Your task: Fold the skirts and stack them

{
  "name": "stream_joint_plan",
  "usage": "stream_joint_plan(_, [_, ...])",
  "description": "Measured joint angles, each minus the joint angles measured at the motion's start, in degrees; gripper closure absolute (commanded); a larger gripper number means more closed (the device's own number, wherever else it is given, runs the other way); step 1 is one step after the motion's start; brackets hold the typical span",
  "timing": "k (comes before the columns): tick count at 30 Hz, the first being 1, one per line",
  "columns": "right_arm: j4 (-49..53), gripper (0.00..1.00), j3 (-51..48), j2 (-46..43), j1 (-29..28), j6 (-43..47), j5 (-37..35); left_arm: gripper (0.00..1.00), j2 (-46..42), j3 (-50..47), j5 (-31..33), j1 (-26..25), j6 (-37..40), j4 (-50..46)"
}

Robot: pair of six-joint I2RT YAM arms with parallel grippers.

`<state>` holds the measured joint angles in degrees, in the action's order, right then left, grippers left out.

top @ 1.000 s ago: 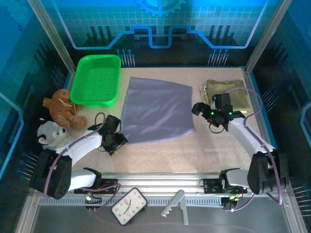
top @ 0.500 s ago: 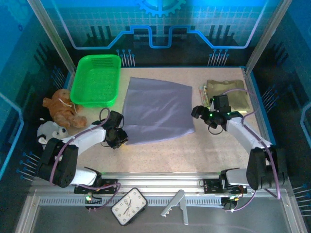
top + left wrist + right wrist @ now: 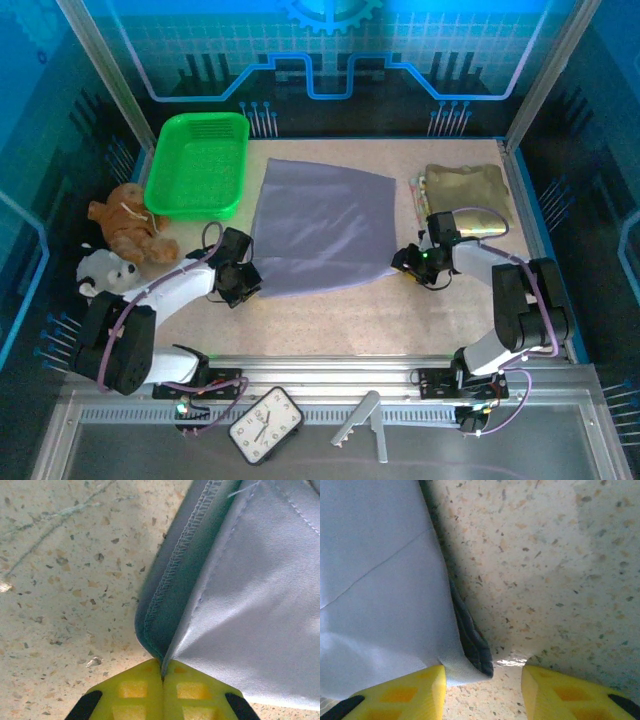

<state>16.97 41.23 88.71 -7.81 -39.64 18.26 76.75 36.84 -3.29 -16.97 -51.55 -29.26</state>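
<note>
On the table point(image 3: 330, 320) the grey-lavender skirt point(image 3: 320, 225) lies spread flat in the middle. At the far right corner the olive-khaki skirt point(image 3: 468, 185) sits folded, with other cloth edges point(image 3: 417, 190) showing under it, so I judge the spread one to be the last left to fold and stack. My left gripper point(image 3: 162, 666) is clenched on its near left corner. My right gripper point(image 3: 482, 676) straddles the near right corner, jaws apart, not yet gripping.

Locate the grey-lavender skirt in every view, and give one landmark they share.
Top external: grey-lavender skirt spread flat mid-table.
Left wrist: right side, its corner pinched in the shut left gripper.
Right wrist: left side, corner between the parted fingers of the right gripper.
Shared landmark: the speckled tabletop.
</note>
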Motion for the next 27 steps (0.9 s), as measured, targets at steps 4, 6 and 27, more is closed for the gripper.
stream_joint_plan(4, [-0.1,0.61,0.0,0.3,0.0,-0.6,0.0,1.00,0.5,0.0,0.0,0.0,0.0,0.0])
stream_joint_plan(6, [-0.3,0.63,0.0,0.3,0.0,-0.9,0.1,1.00,0.7,0.0,0.0,0.0,0.0,0.0])
stream_joint_plan(27, [-6.4,0.94,-2.9,0.7,-0.8,-4.5,2.1,1.00,0.9,0.0,0.0,0.0,0.0,0.0])
